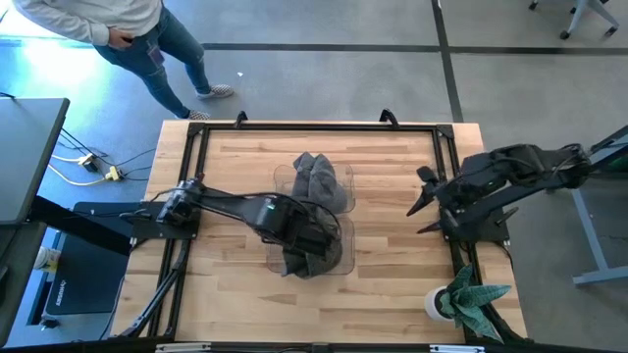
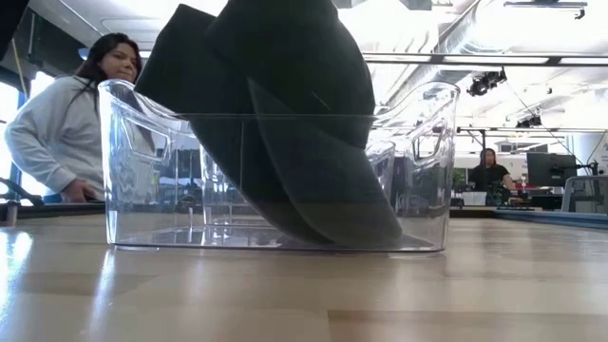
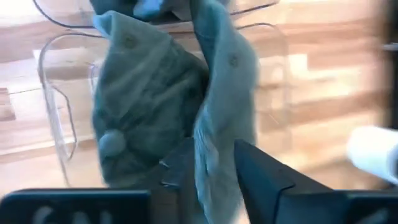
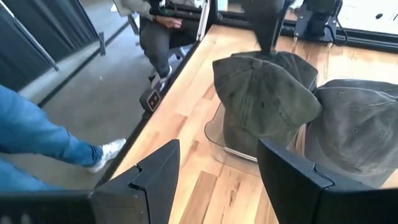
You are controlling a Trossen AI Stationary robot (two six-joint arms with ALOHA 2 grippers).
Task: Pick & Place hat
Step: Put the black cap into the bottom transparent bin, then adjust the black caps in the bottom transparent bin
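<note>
Two grey-green hats sit in two clear plastic bins mid-table. The far hat (image 1: 319, 181) lies heaped in the far bin (image 1: 283, 178). The near hat (image 1: 312, 259) (image 2: 304, 142) stands up out of the near bin (image 1: 345, 257) (image 2: 142, 190), its lower edge (image 2: 380, 236) on the bin floor. My left gripper (image 1: 309, 238) (image 3: 214, 165) is over the near bin, part open around that hat's cloth. My right gripper (image 1: 422, 204) (image 4: 217, 168) waits open near the table's right edge, pointing left toward the bins. Both hats show in the right wrist view, one of them (image 4: 267, 93) in its bin. My left gripper has a fold of the near hat's cloth (image 3: 214, 146) between its two fingers (image 3: 261, 174), coming from above and from the table's left. The rest of the hat (image 3: 149, 106) hangs ahead of the fingers inside the clear bin, its lower edge resting on the bin floor.
A small white pot with a green plant (image 1: 466, 299) stands at the table's near right corner. A black frame rail (image 1: 314, 126) runs along the table's edges. A person (image 1: 147, 39) stands beyond the far left corner. Bare wood lies left and right of the bins.
</note>
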